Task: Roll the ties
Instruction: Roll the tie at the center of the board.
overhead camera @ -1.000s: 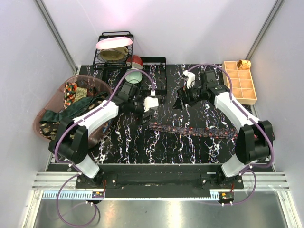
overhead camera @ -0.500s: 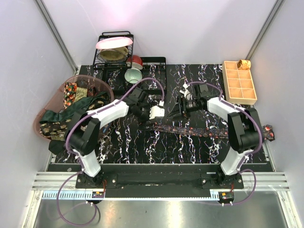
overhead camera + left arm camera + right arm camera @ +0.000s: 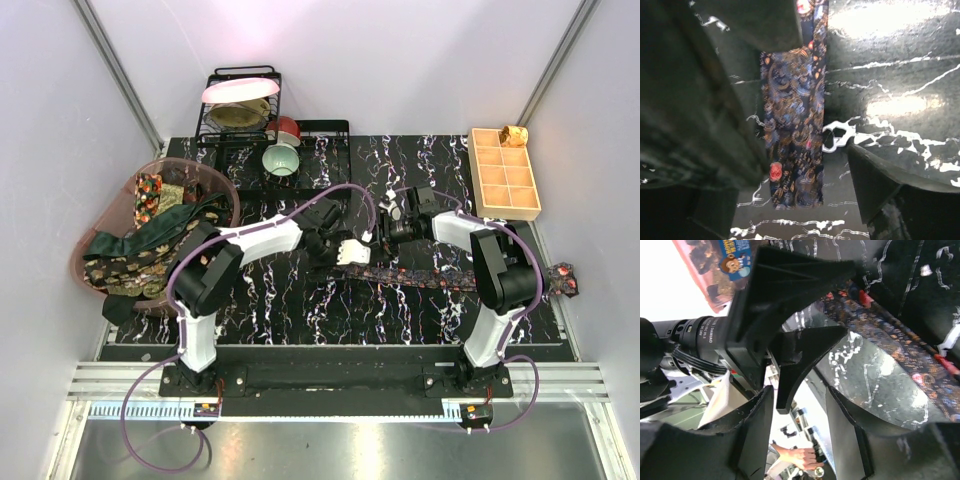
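Paisley tie [image 3: 440,275] is lying flat on the black marble table [image 3: 280,300], running from about dead centre out toward 3 o'clock, with its far end hanging off the table edge.

Only the overhead cam is giving the full length. It also shows the pink basket [image 3: 225,185] at 9 o'clock with the spare ties [image 3: 150,235] heaped in it, and the tan tray [image 3: 474,170] up around 1 o'clock.

The left wrist cam is the one showing the actual pattern: blue and gold swirls on a dark ground with little red flowers, and the blunt end is pointing to 6 o'clock in that picture. The right wrist cam is only catching the cloth as a diagonal strip off to its 3 o'clock side, with the other arm's black gripper filling the middle.

Both arms are reaching in toward the centre with elbows bent, and the grippers are sitting almost nose to nose.

The left gripper [image 3: 352,252] is hovering over the tie's centre end with its jaws spread wide, one finger on each side of the strip. I can't tell if it's touching the cloth.

The right gripper [image 3: 388,232] is sitting just on the 12 o'clock side of the tie, with its fingers [image 3: 755,440] standing moderately apart and nothing pinched between them.
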Robot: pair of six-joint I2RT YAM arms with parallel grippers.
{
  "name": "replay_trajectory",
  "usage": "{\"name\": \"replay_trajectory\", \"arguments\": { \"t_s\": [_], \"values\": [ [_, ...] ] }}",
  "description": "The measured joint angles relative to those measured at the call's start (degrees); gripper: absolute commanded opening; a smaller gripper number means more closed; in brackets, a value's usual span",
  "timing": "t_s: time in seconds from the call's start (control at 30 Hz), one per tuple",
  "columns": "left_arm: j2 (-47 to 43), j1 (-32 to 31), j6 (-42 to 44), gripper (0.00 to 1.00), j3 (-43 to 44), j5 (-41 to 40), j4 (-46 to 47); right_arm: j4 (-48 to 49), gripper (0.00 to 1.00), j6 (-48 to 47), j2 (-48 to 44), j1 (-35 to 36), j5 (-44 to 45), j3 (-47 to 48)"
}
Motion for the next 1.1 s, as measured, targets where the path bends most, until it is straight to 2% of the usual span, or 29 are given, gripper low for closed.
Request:
{"name": "replay_trajectory", "arguments": {
  "t_s": [0.13,0.3,0.53,0.63,0.67,0.77,1.1],
  "values": [
    [0.83,-0.63,0.07,0.55,0.09,-0.72,-0.68,0.31,0.48,0.76,0.50,-0.07,-0.11,-0.85],
    [0.61,-1.81,-0.46,0.42,-0.15,-2.14,-1.66,1.01,0.31,1.92,0.74,0.07,-0.98,-2.29],
    [-1.18,-2.49,-1.81,0.50,-2.62,-3.50,-1.29,1.70,0.24,2.69,2.43,1.62,-1.09,-2.51],
    [-1.31,-2.49,-2.43,0.57,-2.75,-3.67,-1.01,1.70,0.13,2.71,3.43,3.13,-1.09,-2.51],
    [-1.36,-2.49,-2.84,0.61,-2.82,-3.67,-0.85,1.66,0.12,2.75,3.78,3.61,-1.07,-2.51],
    [-1.44,-2.38,-3.61,0.63,-2.91,-3.63,-0.79,1.62,0.04,2.86,4.55,4.59,-1.03,-2.51],
    [-2.08,-1.90,-5.77,0.71,-3.65,-3.32,-0.90,1.49,0.00,2.86,8.04,4.98,0.26,-1.33]
  ]
}}
